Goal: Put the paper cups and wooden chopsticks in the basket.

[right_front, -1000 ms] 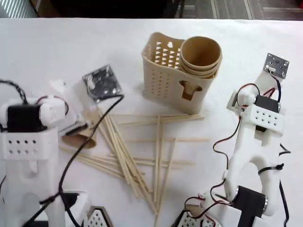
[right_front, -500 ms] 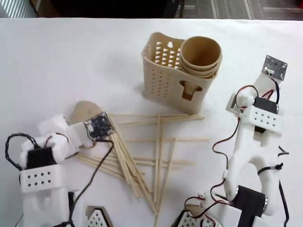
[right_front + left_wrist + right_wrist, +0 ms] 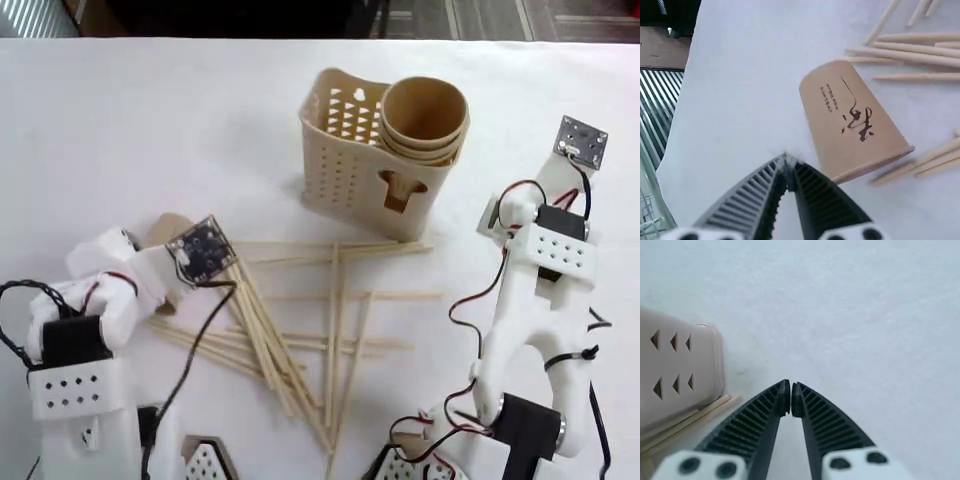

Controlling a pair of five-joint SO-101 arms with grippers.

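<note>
High view: basket (image 3: 345, 170) upper centre, stacked cups (image 3: 425, 118) inside its right part. Chopsticks (image 3: 300, 320) scattered on table (image 3: 150, 110), centre to lower centre. Lone cup (image 3: 165, 235) at left, partly under left arm (image 3: 80, 350). Right arm (image 3: 540, 280) at right edge.
Left wrist view: left gripper (image 3: 788, 162) jaws pressed together, empty, tips just beside lone cup lying on its side.
Right wrist view: right gripper (image 3: 790, 392) jaws closed on nothing, over bare table near basket.
</note>
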